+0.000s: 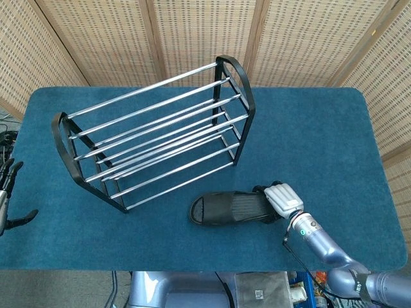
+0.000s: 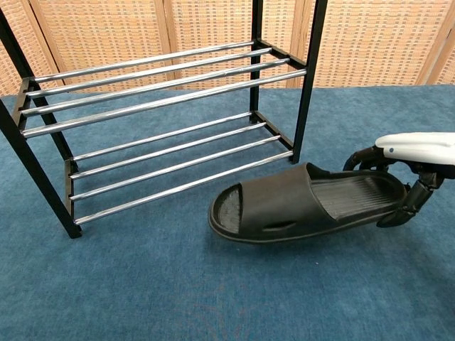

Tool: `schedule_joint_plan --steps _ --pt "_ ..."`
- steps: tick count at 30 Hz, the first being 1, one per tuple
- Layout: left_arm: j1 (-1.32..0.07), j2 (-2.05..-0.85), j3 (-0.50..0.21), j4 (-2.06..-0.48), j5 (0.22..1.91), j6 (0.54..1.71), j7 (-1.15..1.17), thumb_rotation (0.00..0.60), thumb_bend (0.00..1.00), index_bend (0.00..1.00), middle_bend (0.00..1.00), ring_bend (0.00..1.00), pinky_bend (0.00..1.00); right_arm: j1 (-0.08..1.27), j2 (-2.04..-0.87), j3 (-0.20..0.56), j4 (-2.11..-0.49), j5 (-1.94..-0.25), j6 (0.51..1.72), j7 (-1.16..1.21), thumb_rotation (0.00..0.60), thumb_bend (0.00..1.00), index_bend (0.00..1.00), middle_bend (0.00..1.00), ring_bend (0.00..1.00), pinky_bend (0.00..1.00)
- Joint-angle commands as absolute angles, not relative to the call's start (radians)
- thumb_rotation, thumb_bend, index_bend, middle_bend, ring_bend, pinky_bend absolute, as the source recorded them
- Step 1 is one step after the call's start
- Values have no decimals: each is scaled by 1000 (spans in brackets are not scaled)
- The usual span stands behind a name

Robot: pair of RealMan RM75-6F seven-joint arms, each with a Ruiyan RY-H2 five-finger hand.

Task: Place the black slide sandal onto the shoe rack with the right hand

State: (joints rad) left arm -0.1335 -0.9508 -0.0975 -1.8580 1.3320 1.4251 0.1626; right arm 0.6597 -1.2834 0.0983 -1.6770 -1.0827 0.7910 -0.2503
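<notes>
The black slide sandal point(image 1: 228, 208) point(image 2: 298, 202) is held just above the blue table in front of the shoe rack, toe pointing left. My right hand point(image 1: 280, 201) point(image 2: 412, 167) is at its heel end, with fingers point(image 2: 361, 159) curled behind the heel and the thumb on the near side, gripping it. The shoe rack point(image 1: 154, 128) point(image 2: 163, 106) has a black frame and three tiers of chrome bars, all bare. It stands just behind and left of the sandal. My left hand point(image 1: 9, 192) hangs off the table's left edge with fingers spread and nothing in it.
The blue cloth-covered table point(image 1: 308, 128) is backed by woven wicker screens point(image 1: 205, 32). Open blue surface lies right of the rack and along the front edge. Cables and equipment show below the front edge.
</notes>
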Motion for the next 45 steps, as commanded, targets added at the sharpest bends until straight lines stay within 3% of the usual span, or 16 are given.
schedule_joint_plan --steps 1,6,15,21,31,36,45 --pt "-131 -944 -96 -1856 1338 1425 144 600 186 0 0 0 0 662 -1284 121 -1747 -982 847 -306 600 551 626 612 445 212" --pt "-130 -935 -94 -1850 1344 1421 115 600 186 0 0 0 0 678 -1333 141 -1808 -851 957 -411 600 589 636 626 463 233" --pt "-125 -918 -91 -1844 1357 1421 70 600 186 0 0 0 0 733 -1521 214 -1858 -633 1195 -583 600 656 637 643 490 237" --pt "-123 -909 -94 -1837 1352 1418 41 600 185 0 0 0 0 780 -1650 268 -1819 -521 1309 -674 600 672 643 655 514 333" --pt "-128 -899 -98 -1824 1340 1400 3 600 186 0 0 0 0 856 -1818 398 -1680 -382 1388 -732 600 689 643 670 539 361" --pt "-135 -897 -101 -1817 1329 1382 -9 600 185 0 0 0 0 888 -1874 447 -1606 -354 1384 -733 600 739 646 673 539 363" --pt "-145 -893 -109 -1806 1301 1355 -28 600 186 0 0 0 0 934 -1967 545 -1482 -312 1441 -727 600 740 651 680 546 363"
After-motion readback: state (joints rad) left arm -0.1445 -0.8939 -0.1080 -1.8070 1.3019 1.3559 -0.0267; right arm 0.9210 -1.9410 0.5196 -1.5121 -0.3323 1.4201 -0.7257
